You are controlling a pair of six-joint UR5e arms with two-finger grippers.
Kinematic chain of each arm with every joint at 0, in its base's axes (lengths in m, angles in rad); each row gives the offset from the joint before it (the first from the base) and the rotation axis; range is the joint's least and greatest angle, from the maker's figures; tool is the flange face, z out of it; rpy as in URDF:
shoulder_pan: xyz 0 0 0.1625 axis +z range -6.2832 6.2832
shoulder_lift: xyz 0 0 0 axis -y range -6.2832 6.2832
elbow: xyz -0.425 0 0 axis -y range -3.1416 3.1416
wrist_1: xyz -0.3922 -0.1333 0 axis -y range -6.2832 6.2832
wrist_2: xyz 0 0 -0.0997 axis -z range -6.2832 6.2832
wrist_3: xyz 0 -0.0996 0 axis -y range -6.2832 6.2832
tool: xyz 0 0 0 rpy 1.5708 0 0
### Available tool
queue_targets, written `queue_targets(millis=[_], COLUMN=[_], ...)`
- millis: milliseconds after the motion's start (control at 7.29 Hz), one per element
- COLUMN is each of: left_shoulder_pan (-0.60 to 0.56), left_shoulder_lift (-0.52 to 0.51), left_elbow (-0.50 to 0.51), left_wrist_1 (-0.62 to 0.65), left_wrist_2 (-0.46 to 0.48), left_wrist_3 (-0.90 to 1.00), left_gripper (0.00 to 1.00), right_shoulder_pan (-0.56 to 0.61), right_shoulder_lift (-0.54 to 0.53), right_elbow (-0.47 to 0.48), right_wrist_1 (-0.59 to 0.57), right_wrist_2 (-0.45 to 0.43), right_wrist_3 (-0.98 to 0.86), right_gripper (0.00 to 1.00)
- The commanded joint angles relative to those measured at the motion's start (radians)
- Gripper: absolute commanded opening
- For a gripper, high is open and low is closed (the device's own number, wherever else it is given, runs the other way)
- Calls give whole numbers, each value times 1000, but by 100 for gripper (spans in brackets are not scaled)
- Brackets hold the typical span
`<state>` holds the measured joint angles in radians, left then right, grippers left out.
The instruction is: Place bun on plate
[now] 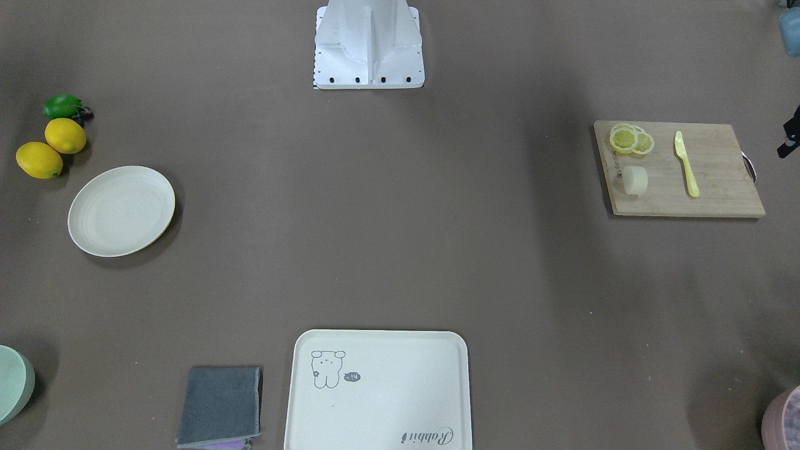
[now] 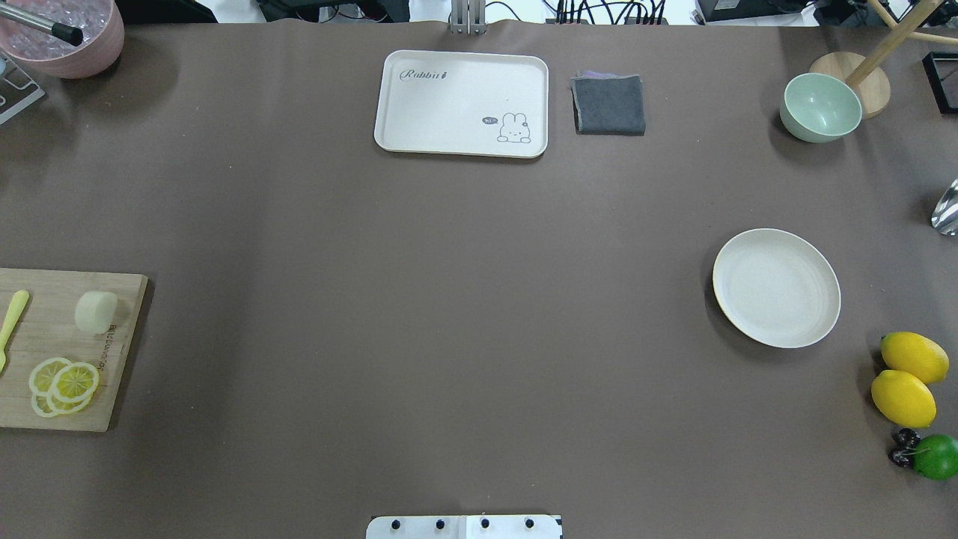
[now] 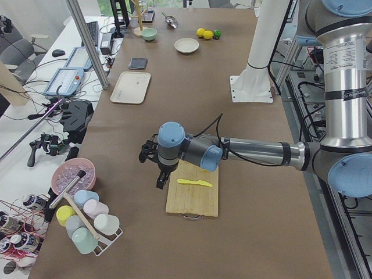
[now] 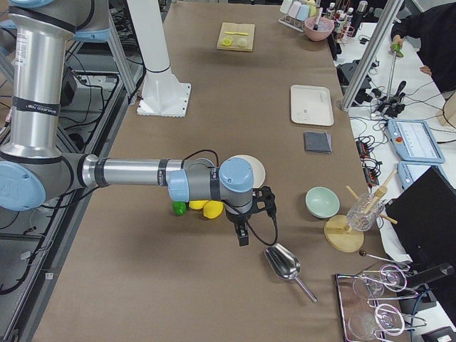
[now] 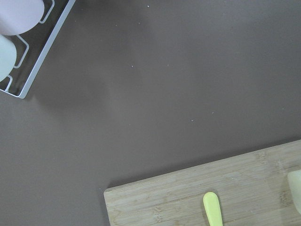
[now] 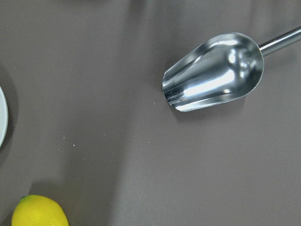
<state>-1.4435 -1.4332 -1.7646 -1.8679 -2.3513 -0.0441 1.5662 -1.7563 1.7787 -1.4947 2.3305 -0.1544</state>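
The bun, a small pale cream cylinder, lies on a wooden cutting board beside lemon slices; its edge shows at the right margin of the left wrist view. The round cream plate lies bare at the table's other end. My left gripper hangs above the table just off the board's outer end. My right gripper hovers past the plate, near the lemons. I cannot tell whether either is open or shut; no fingers show in the wrist views.
A yellow knife lies on the board. Two lemons and a lime sit near the plate, a metal scoop beyond. A cream tray, grey cloth, green bowl and cup rack line the far side.
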Motion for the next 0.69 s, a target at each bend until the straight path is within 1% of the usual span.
queue_targets(millis=[0,411,548], left_shoulder_pan=[3,6,6], left_shoulder_lift=[-9,-7,-6], left_elbow=[-10,-16,-15], left_wrist_1=[-1,0,0], left_wrist_2=[-2,-9,-17], left_wrist_3=[0,0,4], left_gripper=[98,98,97], right_shoulder_pan=[0,0,-2], right_shoulder_lift=[-9,-11,-11], right_elbow=[2,10,8], right_wrist_1=[1,2,2], right_wrist_2=[30,35,85], right_wrist_3=[1,3,16], right_gripper=[100,100,100])
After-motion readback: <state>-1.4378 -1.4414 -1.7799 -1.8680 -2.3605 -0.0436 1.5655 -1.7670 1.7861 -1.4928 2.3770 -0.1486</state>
